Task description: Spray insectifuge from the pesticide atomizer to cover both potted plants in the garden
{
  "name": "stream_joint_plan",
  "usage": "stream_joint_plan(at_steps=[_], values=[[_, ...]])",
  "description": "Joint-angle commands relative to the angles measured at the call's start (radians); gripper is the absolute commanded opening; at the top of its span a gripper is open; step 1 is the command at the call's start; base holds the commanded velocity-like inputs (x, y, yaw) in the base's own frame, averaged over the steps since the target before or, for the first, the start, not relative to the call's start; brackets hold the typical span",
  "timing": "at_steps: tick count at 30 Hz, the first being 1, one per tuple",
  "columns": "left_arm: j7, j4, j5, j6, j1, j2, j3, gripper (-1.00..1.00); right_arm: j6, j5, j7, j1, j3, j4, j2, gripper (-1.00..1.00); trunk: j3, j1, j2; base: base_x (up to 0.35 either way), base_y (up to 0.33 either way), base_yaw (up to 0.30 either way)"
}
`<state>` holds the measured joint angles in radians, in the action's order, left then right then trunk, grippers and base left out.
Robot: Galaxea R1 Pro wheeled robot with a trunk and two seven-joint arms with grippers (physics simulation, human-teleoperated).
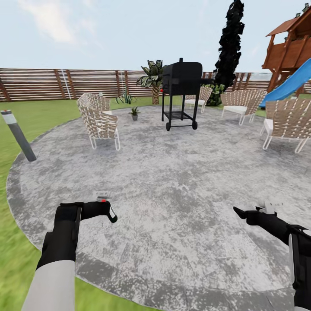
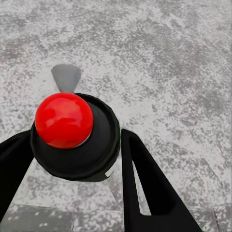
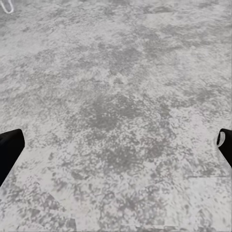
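My left gripper (image 1: 108,211) is shut on the pesticide atomizer (image 1: 110,213), held low over the grey paving of the garden. In the left wrist view the atomizer (image 2: 75,137) shows as a dark round body with a red button top, clamped between the two black fingers (image 2: 145,183). My right gripper (image 1: 242,212) is open and holds nothing; its fingertips (image 3: 9,147) sit wide apart over bare paving. One potted plant (image 1: 134,113), green leaves in a little grey pot, stands far ahead beside a wicker chair.
A black grill on wheels (image 1: 181,93) stands ahead at the middle. Wicker chairs (image 1: 100,121) ring the round paved patio (image 1: 172,181). A grey bollard (image 1: 19,136) stands at the left on the edge of the paving. A slat fence (image 1: 65,84) and a playset with a blue slide (image 1: 287,84) lie behind.
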<state>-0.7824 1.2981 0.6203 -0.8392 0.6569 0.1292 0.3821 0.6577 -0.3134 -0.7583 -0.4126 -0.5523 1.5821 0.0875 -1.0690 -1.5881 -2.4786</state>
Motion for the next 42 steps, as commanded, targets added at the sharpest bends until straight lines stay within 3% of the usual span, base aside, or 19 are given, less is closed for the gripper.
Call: stream_joint_plan(at_steps=[1,14,42], values=[[-0.01,0.001,0.009,-0.003,0.001,0.001,0.003,-1.0,0.002,-0.01,-0.01,-0.001,-0.001,0.001,0.0,1.0,-0.001,0.0,0.0,0.332,-0.077,0.005],[-0.01,0.001,0.009,-0.003,0.001,0.001,0.003,-1.0,0.002,-0.009,-0.013,-0.002,-0.044,0.002,0.0,1.0,-0.001,0.0,0.0,0.332,-0.077,0.005],[-0.011,0.001,0.009,-0.003,0.001,0.001,0.003,-1.0,0.0,-0.009,-0.013,-0.001,-0.043,0.002,0.0,1.0,-0.001,0.0,0.0,0.332,-0.076,0.159]])
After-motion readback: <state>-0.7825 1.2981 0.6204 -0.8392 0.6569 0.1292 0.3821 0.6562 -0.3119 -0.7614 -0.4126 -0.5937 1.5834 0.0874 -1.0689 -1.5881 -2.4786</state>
